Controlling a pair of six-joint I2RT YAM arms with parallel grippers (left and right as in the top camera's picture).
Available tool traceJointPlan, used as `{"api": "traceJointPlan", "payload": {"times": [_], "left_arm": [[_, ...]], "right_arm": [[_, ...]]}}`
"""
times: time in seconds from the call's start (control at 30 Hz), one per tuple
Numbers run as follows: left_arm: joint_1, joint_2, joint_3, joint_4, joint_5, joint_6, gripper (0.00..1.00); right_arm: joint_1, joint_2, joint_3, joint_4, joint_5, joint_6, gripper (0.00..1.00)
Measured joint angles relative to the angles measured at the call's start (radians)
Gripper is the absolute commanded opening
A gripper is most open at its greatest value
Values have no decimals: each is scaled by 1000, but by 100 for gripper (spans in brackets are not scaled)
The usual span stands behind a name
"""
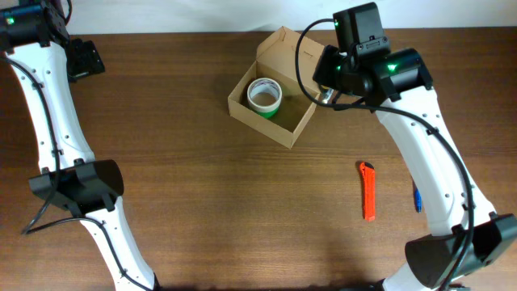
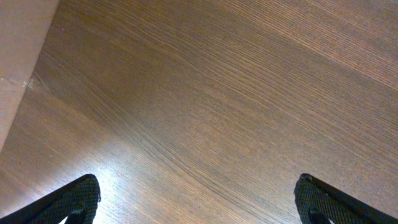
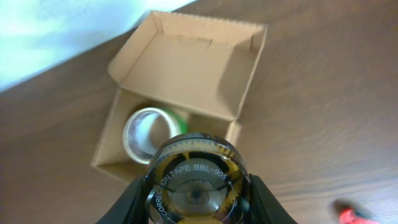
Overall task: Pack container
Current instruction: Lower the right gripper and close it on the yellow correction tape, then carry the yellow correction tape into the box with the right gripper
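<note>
Right gripper (image 3: pixel 196 190): narrowed onto a round correction tape (image 3: pixel 194 163), one black finger against each side of the casing. Print on the clear face: "CORRECTION TAPE BBL-905", with yellow and black parts inside. Held off the table (image 1: pixel 202 194), at the right-hand edge of the container (image 1: pixel 295 115) as seen from overhead. Over the inside or just outside the wall: cannot tell.

Container: plain brown cardboard box on the far middle of the table, turned at an angle to the table edges. Flap lid (image 1: pixel 279 48) open, standing back from the far side, inner face bare in the right wrist view. Lying flat in the left half of the box: tape roll (image 1: pixel 264 95), green outer band, white core, hole upward. Right half of the floor: bare cardboard.

On the table near the right arm, well apart from the container: slim orange stick-shaped item (image 1: pixel 367 191), lying roughly lengthwise toward the near edge. Just beside the arm: small blue item (image 1: pixel 417 198), mostly hidden, kind not determinable.

Left gripper (image 2: pixel 196 200): spread wide, wood grain of the table showing between the two black tips at the lower corners of the left wrist view. Positioned at the far left corner of the table, well apart from the container.
</note>
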Motion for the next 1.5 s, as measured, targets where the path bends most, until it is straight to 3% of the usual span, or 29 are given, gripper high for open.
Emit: {"api": "traceJointPlan", "payload": {"times": [0.2, 0.47, 1.5], "left_arm": [[0, 0, 0, 0, 0, 0, 100], [0, 0, 0, 0, 0, 0, 100], [0, 0, 0, 0, 0, 0, 100]], "right_arm": [[21, 95, 2, 1, -72, 190, 22], [76, 245, 2, 22, -115, 301, 21], [56, 383, 2, 50, -98, 329, 21]]}}
